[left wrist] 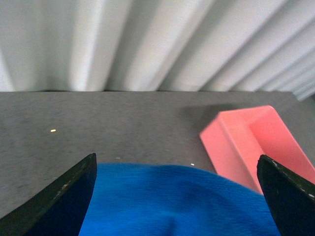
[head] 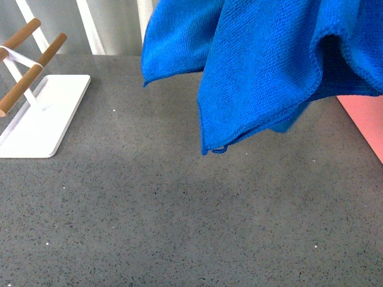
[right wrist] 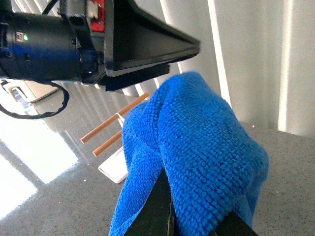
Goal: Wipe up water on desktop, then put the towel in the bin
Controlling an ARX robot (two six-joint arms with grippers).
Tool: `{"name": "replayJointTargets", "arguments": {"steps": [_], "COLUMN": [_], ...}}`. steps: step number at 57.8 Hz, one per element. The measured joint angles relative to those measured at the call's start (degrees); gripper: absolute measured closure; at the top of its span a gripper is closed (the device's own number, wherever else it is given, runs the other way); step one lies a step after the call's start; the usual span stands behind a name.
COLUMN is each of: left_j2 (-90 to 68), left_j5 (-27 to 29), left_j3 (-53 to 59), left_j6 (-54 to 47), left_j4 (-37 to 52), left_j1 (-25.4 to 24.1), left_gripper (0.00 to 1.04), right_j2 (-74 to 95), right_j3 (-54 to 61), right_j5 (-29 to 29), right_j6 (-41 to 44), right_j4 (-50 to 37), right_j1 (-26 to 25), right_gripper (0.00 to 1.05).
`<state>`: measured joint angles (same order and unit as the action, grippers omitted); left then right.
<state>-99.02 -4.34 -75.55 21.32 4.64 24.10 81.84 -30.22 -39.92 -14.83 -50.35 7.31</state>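
Note:
The blue towel (head: 263,66) hangs in folds above the speckled grey desktop (head: 149,209), its hemmed corner dangling free. My right gripper (right wrist: 170,216) is shut on the towel (right wrist: 197,147), which bunches up over its dark fingers (right wrist: 157,206). My left gripper (left wrist: 175,158) is open, its two black fingertips wide apart on either side of the towel's (left wrist: 172,201) top fold and gripping nothing. In the right wrist view the left arm (right wrist: 123,39) hovers just over the towel. The pink bin (left wrist: 256,142) stands on the desktop beyond the towel, and shows at the right edge (head: 365,125). Neither gripper shows in the front view.
A white rack (head: 42,119) with wooden bars (head: 33,72) stands at the desktop's left, also visible in the right wrist view. White vertical blinds (left wrist: 147,44) close off the far edge of the desktop.

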Motion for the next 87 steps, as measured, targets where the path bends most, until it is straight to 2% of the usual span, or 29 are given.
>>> {"name": "replayJointTargets", "arguments": {"steps": [7,12,14,24,30,34,52,61,66,67,69,71,81,87], "left_j2": [-0.22,2.21,3.41,7.96,9.73,14.21,29.86,31.26,33.00,33.29,35.32,38.07,47.32,52.76], "left_j5": [3.02,-7.32,-10.69,-16.41,-22.03,-23.76,-35.47,-37.51,-30.23,-29.62,-27.15,-25.40,-19.17,-14.21], "left_j3": [0.04,4.04,6.34,14.51,18.43,23.78,33.09,34.51,44.72,45.81,50.97,54.47,61.55,65.68], "left_j6": [-0.02,-1.25,-2.01,-8.44,-14.47,-18.45,-25.81,-27.17,-23.98,-23.80,-22.80,-22.43,-21.86,-21.46], "left_j4": [-1.42,-1.51,-1.51,-0.37,-0.79,-0.83,-8.07,-8.87,14.78,16.96,26.69,32.20,33.09,31.02], "left_j1": [-0.96,-6.73,-9.84,-27.80,-36.26,-41.11,-54.99,-59.28,-58.99,-58.82,-57.44,-55.41,-48.06,-43.15], "left_gripper": [0.07,0.07,0.07,0.07,0.07,0.07,0.07,0.08,0.23,0.25,0.34,0.43,0.74,0.99], "right_j2": [-0.13,0.02,0.13,0.72,1.20,1.90,4.15,4.66,4.70,4.70,4.70,4.72,4.85,4.85], "right_j3": [-0.02,-0.04,-0.04,-0.04,-0.04,-0.13,-0.13,-0.13,-0.13,-0.13,-0.13,-0.13,-0.13,-0.15], "right_j5": [-0.09,-0.50,-0.46,0.37,-0.28,-0.15,-0.04,0.44,0.44,0.42,0.42,0.33,0.59,0.68], "right_j6": [-0.09,-0.15,-0.15,-0.22,-0.22,-0.28,-0.44,-0.42,-0.42,-0.42,-0.42,-0.42,0.00,0.22], "right_j4": [-0.07,-0.28,-0.31,-0.76,-1.25,-1.62,-2.84,-3.06,-3.06,-3.06,-3.06,-3.06,-2.38,-1.53], "right_j1": [-0.85,-0.96,-1.20,-2.51,-2.78,-3.87,-4.13,-4.07,-4.07,-4.07,-4.07,-4.02,-3.91,-3.52], "right_gripper": [1.02,1.02,1.02,1.02,1.02,1.02,1.02,1.02,1.02,1.02,1.02,1.02,1.02,1.02]}}
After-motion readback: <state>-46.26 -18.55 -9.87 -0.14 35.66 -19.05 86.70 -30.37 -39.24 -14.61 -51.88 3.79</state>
